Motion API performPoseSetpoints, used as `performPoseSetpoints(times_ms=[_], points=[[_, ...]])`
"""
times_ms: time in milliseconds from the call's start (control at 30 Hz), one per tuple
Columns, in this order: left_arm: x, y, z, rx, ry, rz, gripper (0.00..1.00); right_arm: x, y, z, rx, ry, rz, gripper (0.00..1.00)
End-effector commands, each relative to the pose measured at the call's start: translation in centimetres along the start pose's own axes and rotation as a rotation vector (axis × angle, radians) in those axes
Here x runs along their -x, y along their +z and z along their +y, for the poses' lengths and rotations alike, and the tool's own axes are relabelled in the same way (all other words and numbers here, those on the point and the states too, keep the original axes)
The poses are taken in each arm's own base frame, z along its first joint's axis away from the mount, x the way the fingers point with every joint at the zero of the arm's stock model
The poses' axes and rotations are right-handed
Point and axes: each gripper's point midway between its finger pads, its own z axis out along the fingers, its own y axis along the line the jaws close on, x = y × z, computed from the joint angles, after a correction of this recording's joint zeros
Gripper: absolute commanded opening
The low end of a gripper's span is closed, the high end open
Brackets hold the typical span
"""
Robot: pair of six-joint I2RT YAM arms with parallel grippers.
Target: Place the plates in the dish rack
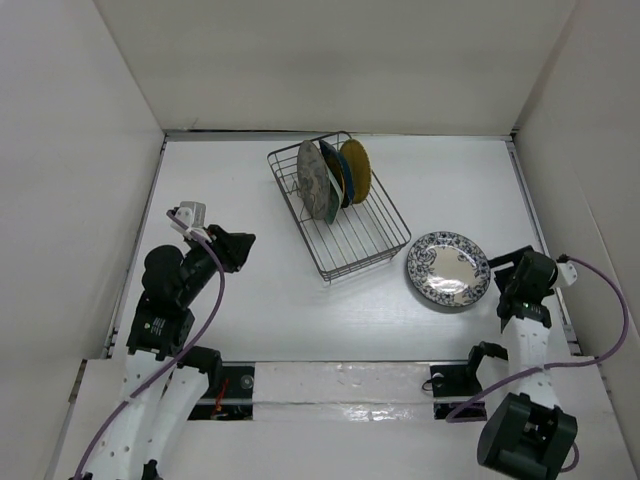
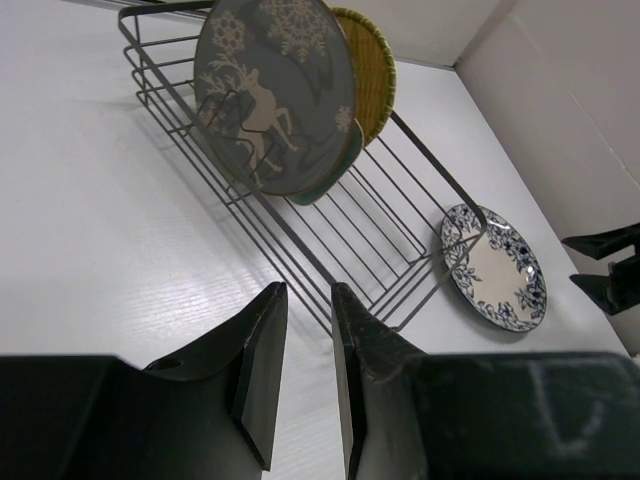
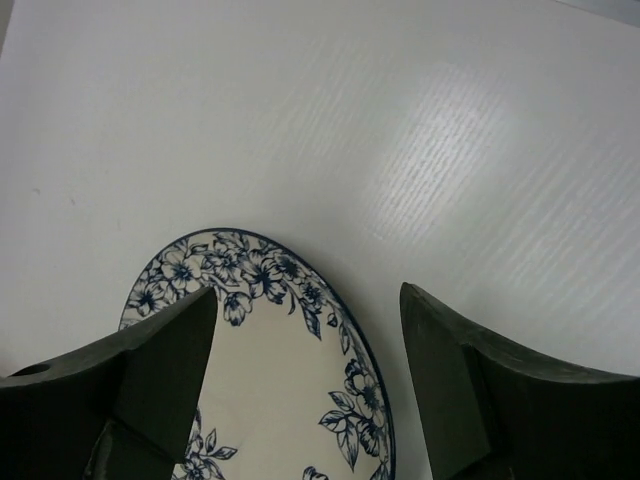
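Observation:
The dish rack [image 1: 366, 237], a dark wire basket, stands at the table's middle. At least four plates stand upright in its far end: a grey deer plate [image 1: 314, 180], a green-teal one, a dark blue one and a yellow plate [image 1: 357, 170]. A blue-and-white patterned plate [image 1: 448, 268] lies flat on the table to the right of the rack. My right gripper [image 1: 497, 278] is open at that plate's right rim, and its fingers straddle the rim [image 3: 340, 320] with nothing gripped. My left gripper [image 1: 235, 250] hovers left of the rack, its jaws a narrow gap apart and empty [image 2: 308, 288].
White walls enclose the table on the left, back and right. In the left wrist view the deer plate [image 2: 265, 95] and yellow plate [image 2: 372, 65] fill the rack's far end, and bare wires [image 2: 385, 240] run toward me. The right gripper [image 2: 605, 265] shows past the patterned plate [image 2: 495, 265].

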Motion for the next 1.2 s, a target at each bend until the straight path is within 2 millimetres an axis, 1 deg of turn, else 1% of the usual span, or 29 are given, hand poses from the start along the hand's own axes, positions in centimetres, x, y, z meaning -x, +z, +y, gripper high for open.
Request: performPoseSetpoints(times_ms=[0,33,67,200,233,300,333,400,433,467,500,533,600,633,667,700,767,800,867,900,933,1000,1033,1067,1167], points=[[3.0,-0.5,-2.7,-0.080,0.035,-0.086,0.22,-1.6,0.4,-0.5,-0.012,0.040,0.104,0.80],[2.9,-0.6,-2.9,-0.085,0.036,-0.086,0.22,-1.4,0.6,-0.7,-0.026,0.045,0.109,0.81],[3.0,-0.8,-2.9,-0.086,0.038,-0.091,0.22,-1.7,0.7,-1.1,-0.041,0.048,0.118,0.81],[3.1,-1.5,-3.7,-0.108,0.045,-0.102,0.22,-2.6,0.7,-0.6,-0.015,0.038,0.168,0.82],[3.4,-1.7,-3.8,-0.108,0.049,-0.117,0.22,-3.2,0.6,-0.1,0.017,0.024,0.207,0.82],[3.4,-1.8,-4.1,-0.119,0.052,-0.115,0.22,-4.5,1.0,-0.6,0.003,0.023,0.265,0.82],[3.5,-1.8,-4.1,-0.120,0.054,-0.118,0.22,-4.7,1.3,-0.3,0.017,0.013,0.278,0.82],[3.5,-1.9,-4.1,-0.118,0.054,-0.121,0.22,-6.2,1.5,-0.1,0.044,0.013,0.349,0.82],[3.7,-2.0,-4.0,-0.107,0.055,-0.130,0.22,-7.2,1.9,-0.5,0.029,0.015,0.395,0.82],[3.7,-2.2,-3.8,-0.096,0.059,-0.133,0.22,-7.7,2.0,-0.3,0.044,0.017,0.424,0.82],[3.8,-2.2,-3.7,-0.089,0.060,-0.137,0.22,-8.2,2.1,-0.5,0.042,0.027,0.438,0.81],[4.0,-2.3,-3.6,-0.081,0.061,-0.144,0.22,-8.2,2.6,-0.2,0.053,0.037,0.432,0.80],[4.0,-2.3,-3.5,-0.076,0.062,-0.145,0.22,-8.5,2.9,-0.5,0.045,0.044,0.440,0.73],[4.0,-2.2,-3.4,-0.071,0.061,-0.145,0.22,-7.9,3.5,0.2,0.066,0.042,0.414,0.70],[4.0,-2.2,-3.4,-0.069,0.060,-0.141,0.22,-7.6,3.8,-0.2,0.046,0.047,0.405,0.58],[4.0,-2.2,-3.3,-0.067,0.060,-0.141,0.22,-7.4,4.0,-0.2,0.043,0.044,0.393,0.52],[3.8,-2.0,-3.1,-0.059,0.058,-0.134,0.22,-6.5,4.4,-0.9,0.006,0.057,0.344,0.39],[3.8,-2.0,-3.1,-0.056,0.057,-0.134,0.22,-5.6,4.4,-0.9,0.010,0.073,0.303,0.29],[3.7,-1.8,-2.9,-0.048,0.056,-0.130,0.22,-4.6,4.4,-1.0,0.018,0.101,0.244,0.19],[3.7,-1.7,-2.8,-0.045,0.055,-0.129,0.22,-3.9,4.2,-0.4,0.043,0.107,0.216,0.14],[3.7,-1.7,-2.8,-0.044,0.056,-0.127,0.22,-3.5,4.3,0.1,0.063,0.110,0.197,0.11],[3.6,-1.5,-2.7,-0.042,0.054,-0.123,0.22,-3.3,4.1,1.1,0.113,0.110,0.202,0.05],[3.6,-1.5,-2.7,-0.042,0.056,-0.123,0.22,-3.6,4.1,1.1,0.120,0.109,0.215,0.05],[3.5,-1.4,-2.6,-0.038,0.054,-0.118,0.22,-3.8,4.1,1.5,0.145,0.101,0.229,0.06],[3.4,-1.2,-2.5,-0.032,0.053,-0.114,0.22,-5.1,4.3,1.0,0.143,0.072,0.283,0.22]])
